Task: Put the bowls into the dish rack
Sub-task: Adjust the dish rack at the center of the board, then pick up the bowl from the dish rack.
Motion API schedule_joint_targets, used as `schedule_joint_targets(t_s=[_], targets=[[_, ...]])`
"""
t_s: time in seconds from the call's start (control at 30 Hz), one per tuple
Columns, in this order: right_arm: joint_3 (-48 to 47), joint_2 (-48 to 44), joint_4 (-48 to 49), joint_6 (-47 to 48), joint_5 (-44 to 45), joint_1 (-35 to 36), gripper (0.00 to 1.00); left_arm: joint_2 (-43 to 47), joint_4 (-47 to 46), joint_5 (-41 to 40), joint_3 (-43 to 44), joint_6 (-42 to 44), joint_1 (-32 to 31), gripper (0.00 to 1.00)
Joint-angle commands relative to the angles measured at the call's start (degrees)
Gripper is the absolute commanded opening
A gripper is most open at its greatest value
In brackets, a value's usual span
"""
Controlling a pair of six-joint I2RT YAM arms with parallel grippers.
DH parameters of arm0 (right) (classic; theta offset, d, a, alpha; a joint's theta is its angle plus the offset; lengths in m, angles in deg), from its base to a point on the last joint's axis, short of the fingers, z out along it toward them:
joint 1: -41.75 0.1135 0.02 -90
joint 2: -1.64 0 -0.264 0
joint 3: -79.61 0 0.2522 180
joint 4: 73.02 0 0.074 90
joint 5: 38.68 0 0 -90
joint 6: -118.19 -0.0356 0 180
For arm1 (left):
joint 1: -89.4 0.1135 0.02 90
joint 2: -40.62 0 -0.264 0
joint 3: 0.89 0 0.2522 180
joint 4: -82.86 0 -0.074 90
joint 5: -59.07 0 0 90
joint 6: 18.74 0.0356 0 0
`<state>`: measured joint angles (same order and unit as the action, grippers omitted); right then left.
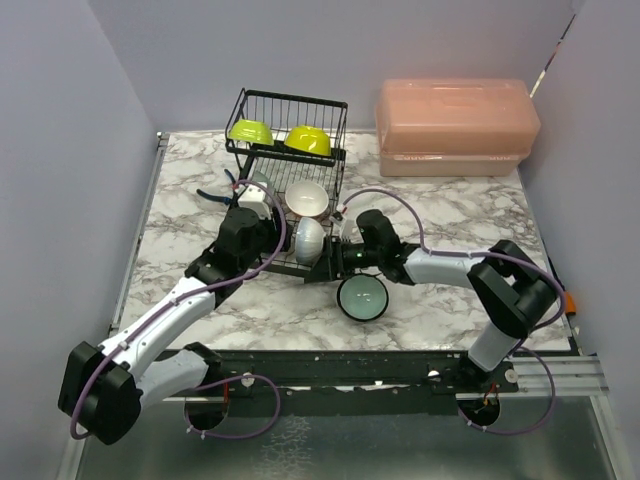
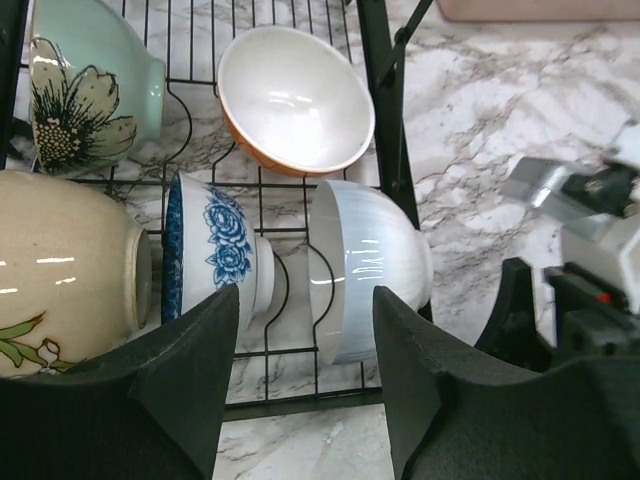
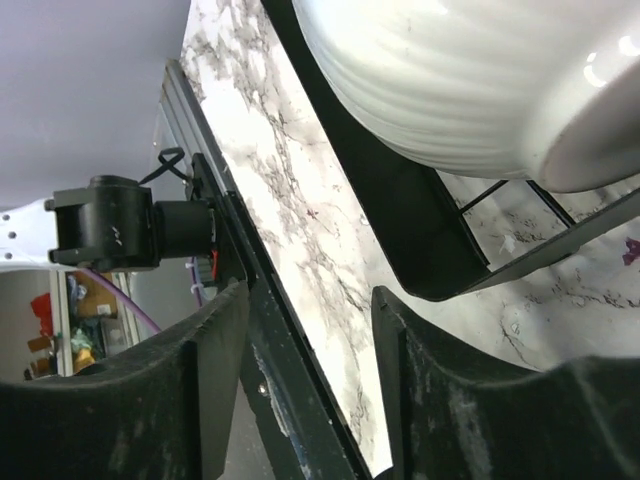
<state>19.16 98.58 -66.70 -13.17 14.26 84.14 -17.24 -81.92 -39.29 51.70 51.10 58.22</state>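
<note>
1. Two claws meet at the black wire dish rack (image 1: 295, 97), which stands far and central on the marble surface (image 1: 180, 210).
2. The left claw (image 2: 305, 375) hangs over the rack's lower tier from the left. Its fingers are apart and nothing lies between them.
3. At the far left of that tier sits a pale teal flowered bowl (image 2: 90, 80), with a beige-patterned bowl (image 2: 60, 270) nearer. Both are cut off by the edge of the left wrist view.
4. Just right of the beige one, a blue-patterned bowl (image 2: 215, 260) stands on edge in a slot.
5. An orange bowl (image 2: 295, 95) with a white inside leans at the far side of the tier, its mouth tilted up.
6. A white ribbed bowl (image 2: 365, 270) stands on edge at the tier's near right corner, next to the rack's upright post.
7. In the upper basket, two yellow-green bowls (image 1: 250, 131) rest side by side.
8. The right claw (image 3: 310, 390) sits just right of the white ribbed bowl. Its fingers are spread and grip nothing, and the bowl's wall and foot fill the top of its wrist view.
9. A teal bowl with a dark outside (image 1: 363, 297) stands upright on the surface, just near of the rack and the right claw.
10. A pink lidded box (image 1: 455, 125) lies at the far right, apart from the rack.
</note>
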Motion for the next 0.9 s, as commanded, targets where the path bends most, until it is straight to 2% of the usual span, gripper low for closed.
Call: schedule_joint_targets(t_s=[0.0, 0.2, 0.3, 0.63, 0.87], targets=[[0.11, -3.92, -1.49, -0.17, 2.05, -0.36, 0.59, -4.54, 1.76, 1.05, 2.85, 4.18, 0.65, 0.57], [3.58, -9.77, -2.55, -1.06, 2.38, -3.37, 0.64, -13.71, 1.71, 5.28, 8.89, 6.49, 0.86, 0.6], [4.74, -11.41, -3.54, -0.76, 1.69, -5.65, 0.64, -18.16, 1.62, 3.63, 11.46, 5.67, 0.86, 0.6], [4.72, -13.71, -8.46, 2.58, 2.44, -7.72, 0.64, -28.6, 1.78, -7.67, 17.66, -8.02, 2.79, 0.6], [4.68, -13.36, -9.4, 3.02, 2.21, -7.76, 0.64, -33.59, -5.12, -8.94, 17.39, -12.79, 3.04, 0.57]])
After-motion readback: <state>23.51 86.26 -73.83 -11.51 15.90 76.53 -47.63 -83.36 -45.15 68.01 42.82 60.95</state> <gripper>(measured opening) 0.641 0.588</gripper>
